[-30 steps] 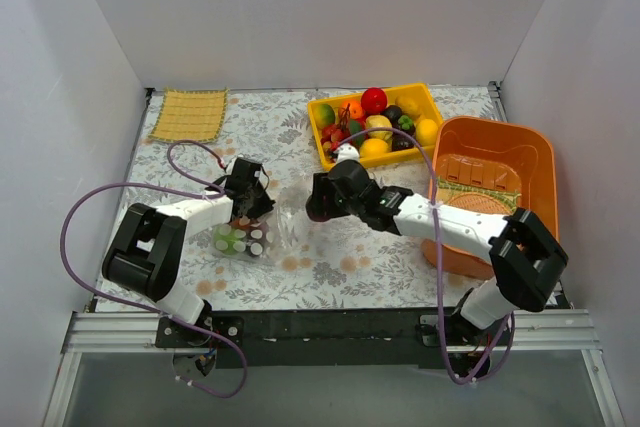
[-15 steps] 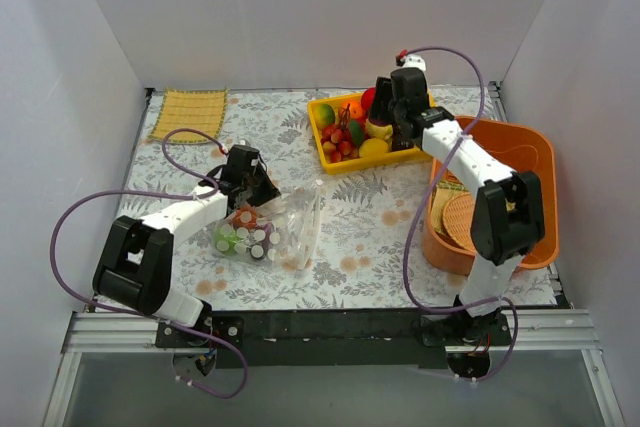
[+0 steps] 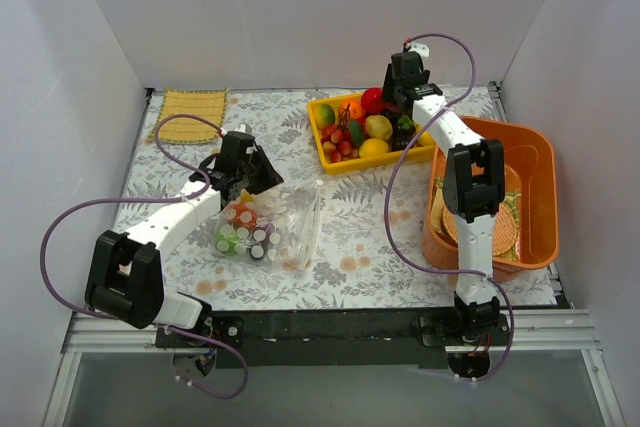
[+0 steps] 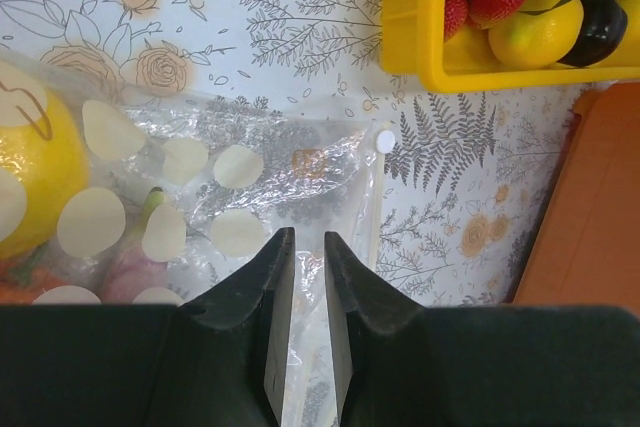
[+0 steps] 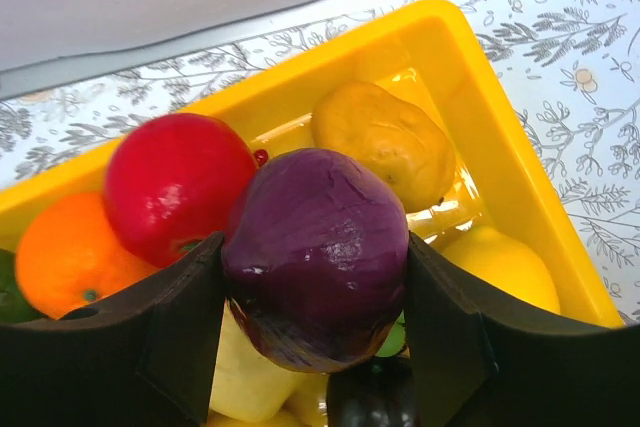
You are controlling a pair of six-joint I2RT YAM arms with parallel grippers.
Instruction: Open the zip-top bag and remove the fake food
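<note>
The zip-top bag (image 3: 272, 232) lies on the flowered table at the left middle, clear with whitish spots, and also shows in the left wrist view (image 4: 250, 162). Fake food (image 3: 243, 235) still lies inside, among it a yellow fruit (image 4: 25, 177). My left gripper (image 3: 250, 177) is slightly open and empty above the bag. My right gripper (image 3: 400, 95) is shut on a purple fake onion (image 5: 315, 247) and holds it over the yellow tray (image 3: 314, 127), just above a red fruit (image 5: 170, 187) and a yellow one (image 5: 385, 147).
The yellow tray's rim (image 5: 500, 157) holds several more fruits. An orange basin (image 3: 545, 147) with a woven mat inside stands at the right. A woven yellow mat (image 3: 190, 114) lies at the back left. White walls close in the table.
My right arm has swung from the bag's mouth at the table's middle to the yellow tray at the back, carrying the purple onion. My left gripper let go of the bag and rose above it.
</note>
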